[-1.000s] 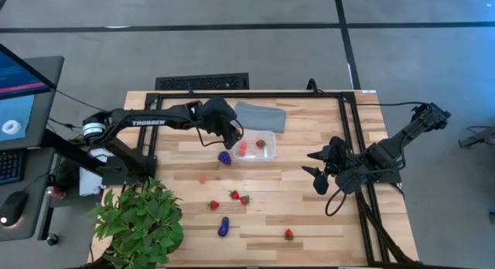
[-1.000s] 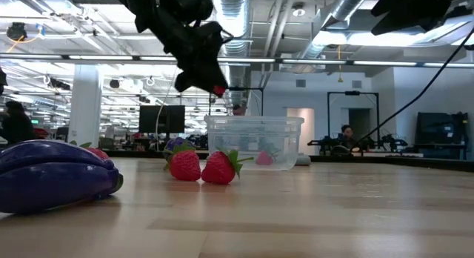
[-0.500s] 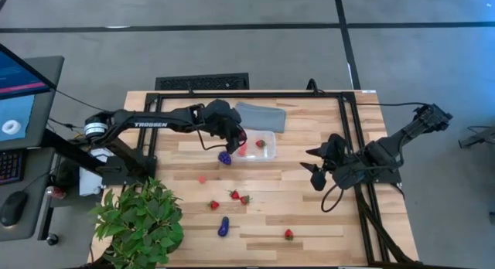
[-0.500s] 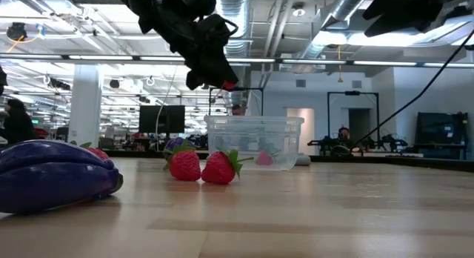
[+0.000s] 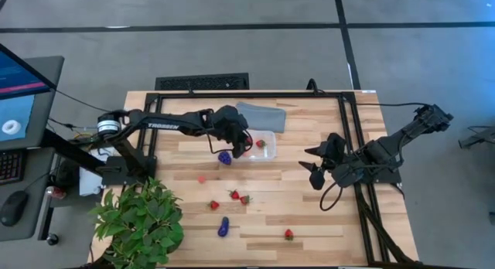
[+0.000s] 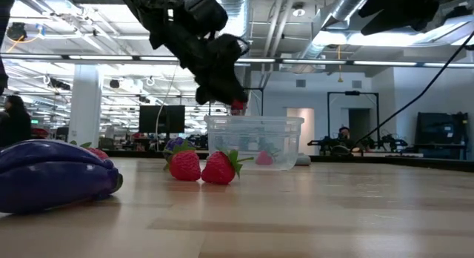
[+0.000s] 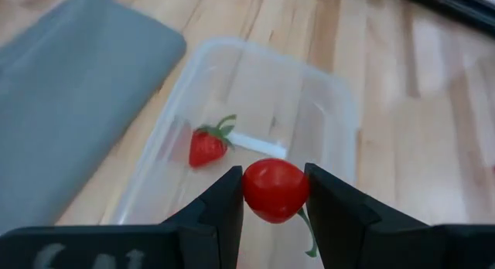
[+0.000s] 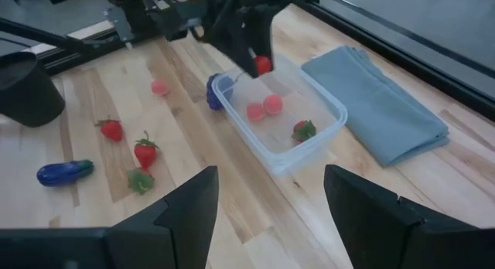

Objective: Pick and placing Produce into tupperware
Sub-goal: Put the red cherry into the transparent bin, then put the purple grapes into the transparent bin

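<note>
The tupperware is holding three fruits while the left end effector, pinching a red fruit, is hovering over it; the right end effector is waiting spread at three o'clock, and about eight pieces are lying loose on the worktop.

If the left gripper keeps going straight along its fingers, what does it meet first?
Most likely the floor of the tupperware. The left gripper, shut on a red fruit, points down into the open box, near the strawberry already inside; depth is hard to judge.
</note>
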Action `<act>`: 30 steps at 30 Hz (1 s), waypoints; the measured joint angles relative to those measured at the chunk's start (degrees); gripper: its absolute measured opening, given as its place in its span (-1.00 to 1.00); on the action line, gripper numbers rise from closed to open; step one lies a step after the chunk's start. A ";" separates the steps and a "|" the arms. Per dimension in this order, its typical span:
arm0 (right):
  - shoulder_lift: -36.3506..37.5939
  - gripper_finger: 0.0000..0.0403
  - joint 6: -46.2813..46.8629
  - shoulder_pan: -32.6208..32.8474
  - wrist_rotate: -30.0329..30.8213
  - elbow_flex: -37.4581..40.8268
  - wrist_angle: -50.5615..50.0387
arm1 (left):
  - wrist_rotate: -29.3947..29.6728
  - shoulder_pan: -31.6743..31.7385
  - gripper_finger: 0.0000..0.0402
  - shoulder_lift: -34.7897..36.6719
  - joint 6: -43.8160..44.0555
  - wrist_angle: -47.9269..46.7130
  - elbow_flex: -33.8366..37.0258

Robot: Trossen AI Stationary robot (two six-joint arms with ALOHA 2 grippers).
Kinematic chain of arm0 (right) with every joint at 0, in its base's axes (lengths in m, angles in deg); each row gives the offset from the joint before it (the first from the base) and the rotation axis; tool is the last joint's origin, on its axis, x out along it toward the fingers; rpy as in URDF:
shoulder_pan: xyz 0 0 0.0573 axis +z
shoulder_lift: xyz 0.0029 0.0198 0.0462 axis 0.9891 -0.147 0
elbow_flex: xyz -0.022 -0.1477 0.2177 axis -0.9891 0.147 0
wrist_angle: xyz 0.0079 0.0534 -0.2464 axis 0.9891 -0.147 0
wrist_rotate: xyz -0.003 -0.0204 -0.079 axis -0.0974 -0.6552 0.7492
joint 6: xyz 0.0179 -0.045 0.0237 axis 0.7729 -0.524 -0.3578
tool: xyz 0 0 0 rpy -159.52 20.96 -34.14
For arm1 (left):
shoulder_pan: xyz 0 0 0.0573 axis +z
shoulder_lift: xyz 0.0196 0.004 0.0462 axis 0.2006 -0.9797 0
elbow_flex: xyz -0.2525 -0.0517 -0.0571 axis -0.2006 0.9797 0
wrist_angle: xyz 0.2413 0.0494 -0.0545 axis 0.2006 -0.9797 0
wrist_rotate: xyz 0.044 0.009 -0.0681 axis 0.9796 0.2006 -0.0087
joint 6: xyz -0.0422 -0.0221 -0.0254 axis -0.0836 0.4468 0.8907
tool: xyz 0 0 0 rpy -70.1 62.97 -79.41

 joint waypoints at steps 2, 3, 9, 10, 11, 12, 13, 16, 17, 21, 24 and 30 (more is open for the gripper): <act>0.00 0.29 0.02 0.00 0.00 0.00 0.00 | -0.10 0.02 -0.43 -1.02 -0.02 -0.45 0.15; -0.02 0.29 0.00 0.00 0.00 0.00 0.02 | -0.08 0.02 -0.43 -1.43 0.00 -0.20 0.13; 0.04 0.29 0.02 0.00 0.00 0.00 0.24 | 0.14 0.02 -0.42 -2.25 0.22 -0.49 -0.07; 0.01 0.29 0.01 0.00 0.00 0.00 0.21 | 0.20 0.00 -0.40 -2.24 0.21 0.04 -0.07; -0.02 0.29 0.02 0.00 -0.02 0.00 0.20 | 0.33 0.02 -0.38 -2.18 0.16 0.33 -0.07; 0.02 0.29 0.04 0.00 -0.02 0.00 0.20 | 0.31 0.02 -0.34 -2.18 0.16 0.74 -0.07; 0.03 0.29 0.02 0.00 -0.01 0.00 0.20 | 0.35 0.02 -0.30 -2.18 0.18 1.02 -0.07; 0.02 0.29 0.02 0.00 -0.01 0.00 0.20 | 0.38 0.02 -0.15 -2.18 0.18 1.67 -0.07; 0.02 0.29 0.02 0.00 -0.02 0.00 0.19 | 0.38 0.02 -0.11 -2.18 0.18 1.66 -0.07; 0.00 0.29 0.02 0.00 -0.02 0.00 0.03 | 0.40 0.02 0.04 -2.18 0.10 2.06 -0.07; 0.02 0.29 0.00 0.00 -0.02 0.00 -0.17 | -1.45 0.02 0.09 -1.86 -2.34 1.46 -0.52; 0.01 0.29 0.00 0.00 -0.03 0.00 -0.50 | -5.77 0.09 0.11 0.92 -11.13 -7.78 -6.47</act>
